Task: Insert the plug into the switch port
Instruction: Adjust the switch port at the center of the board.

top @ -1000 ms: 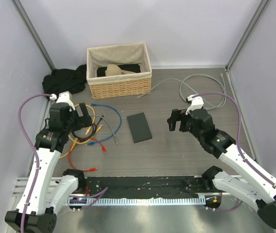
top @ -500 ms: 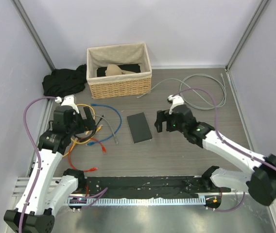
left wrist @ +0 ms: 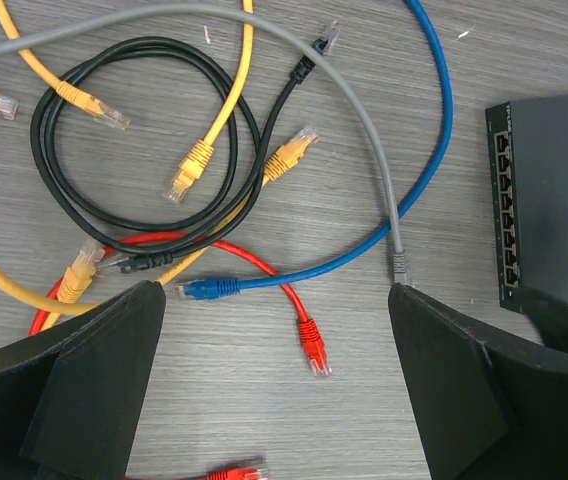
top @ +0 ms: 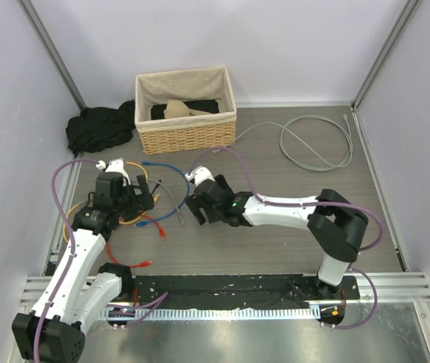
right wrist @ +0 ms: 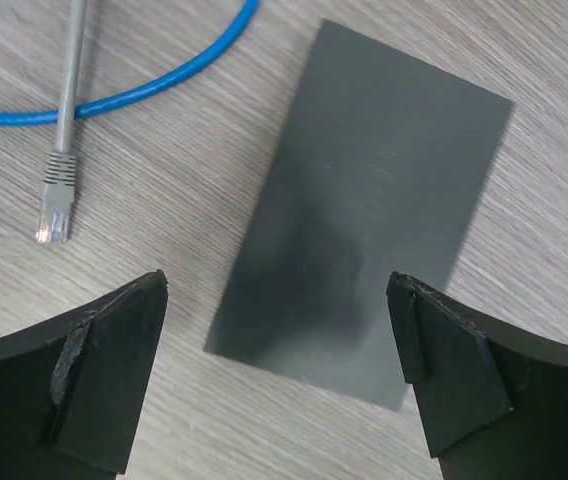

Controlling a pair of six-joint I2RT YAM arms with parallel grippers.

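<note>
- Directly beneath the right hand (right wrist: 276, 285) lies the switch (right wrist: 364, 200), a flat dark-grey box with a plain matte top. It sits in the gap between the fingers.
- The right hand's two dark fingers are spread wide and nothing is pinched between them.
- Beyond the finger on the left of that wrist view, a grey plug (right wrist: 56, 215) rests on the wood-grain surface (right wrist: 524, 300), apart from the switch. A blue cable (right wrist: 144, 90) curves across farther out.
- The left hand (left wrist: 272, 292) is also spread wide and holds nothing.
- In the gap between its fingers lie a blue plug (left wrist: 204, 290) and a red plug (left wrist: 312, 350). The grey plug (left wrist: 400, 268) sits just at the tip of its right-side finger.
- Farther ahead of the left hand is a tangle of yellow cables (left wrist: 192, 175) and a black cable loop (left wrist: 64, 180).
- To the right of that hand, the switch (left wrist: 554, 200) shows a row of sockets along the narrow edge that faces the cables.
- From above, well beyond both hands, stand a wicker basket (top: 186, 132), a black cloth (top: 98, 127) and a loose grey cable coil (top: 313, 144).
</note>
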